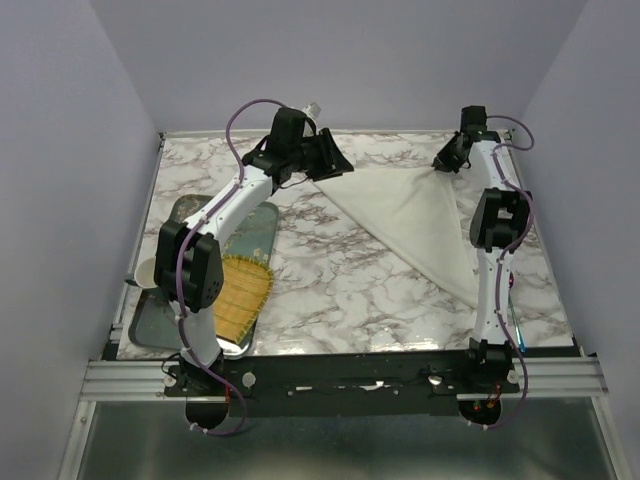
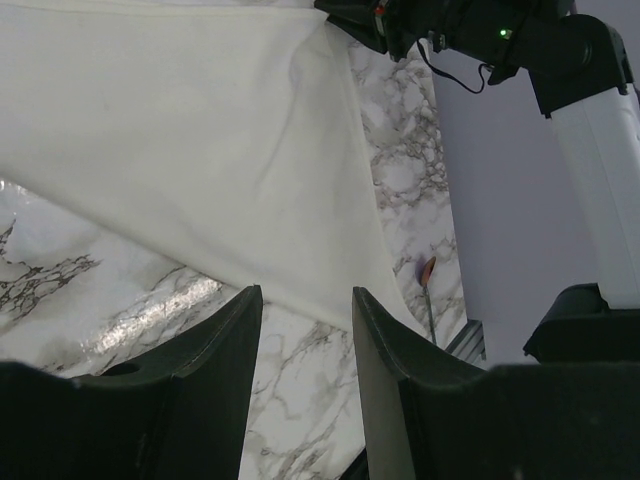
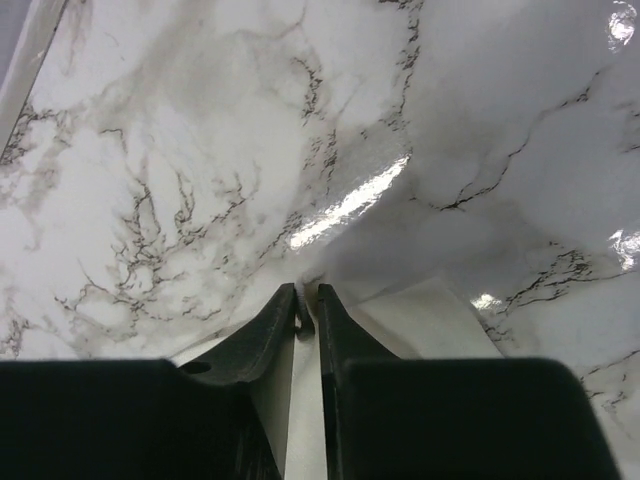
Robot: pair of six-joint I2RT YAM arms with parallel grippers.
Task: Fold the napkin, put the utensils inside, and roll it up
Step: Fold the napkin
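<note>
The cream-white napkin (image 1: 410,215) lies as a folded triangle on the marble table, its long edge running from the far left to the near right. My right gripper (image 1: 443,158) is at the far right corner, its jaws closed to a narrow gap with cloth pinched between them (image 3: 307,290); more napkin (image 3: 420,320) shows under the fingers. By the far left corner, my left gripper (image 1: 335,160) is open (image 2: 305,292), with only bare marble between its fingers and the napkin (image 2: 200,150) just ahead. The spoon (image 2: 427,272) lies near the right table edge, partly hidden by the right arm (image 1: 511,290).
A metal tray (image 1: 150,325) sits at the near left with a yellow fringed mat (image 1: 243,295) on it, partly under the left arm. Grey walls close in the table on the left, back and right. Bare marble (image 1: 340,290) lies between the tray and the napkin.
</note>
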